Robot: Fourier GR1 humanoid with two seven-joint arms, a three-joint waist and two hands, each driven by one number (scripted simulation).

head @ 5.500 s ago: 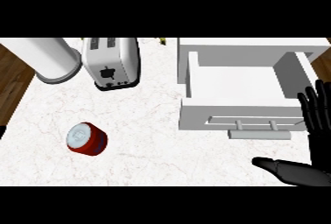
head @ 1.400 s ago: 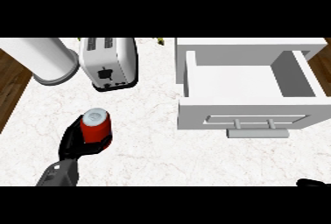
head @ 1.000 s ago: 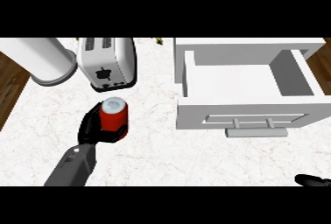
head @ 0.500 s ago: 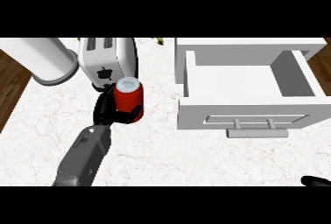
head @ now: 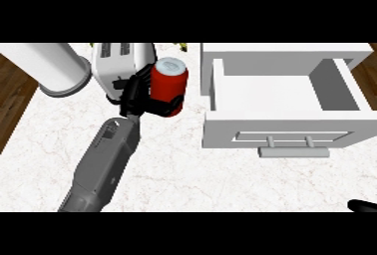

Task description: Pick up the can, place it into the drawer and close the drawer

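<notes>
The left hand (head: 140, 95) is curled around the can (head: 168, 85) and holds it upright, with the black fingers wrapping the lower part of the red body and the silver top showing above them. The can sits at the right side of this hand, and the grey forearm comes up to it from the lower edge of the view. Just behind the hand and to its left stands the toaster (head: 119, 66), so close that the hand partly covers its front. Further to the left of the hand is the white cylinder (head: 53, 67), standing on the counter (head: 191, 174). To the right of the held can, near but apart from it, is the open drawer (head: 285, 97); its inside is visible and its handle (head: 293, 151) faces the lower edge. The can is outside the drawer. Of the right hand (head: 363, 205) only a small dark part shows at the lower right corner, well apart from the drawer, and I cannot tell whether its fingers are open or closed.
</notes>
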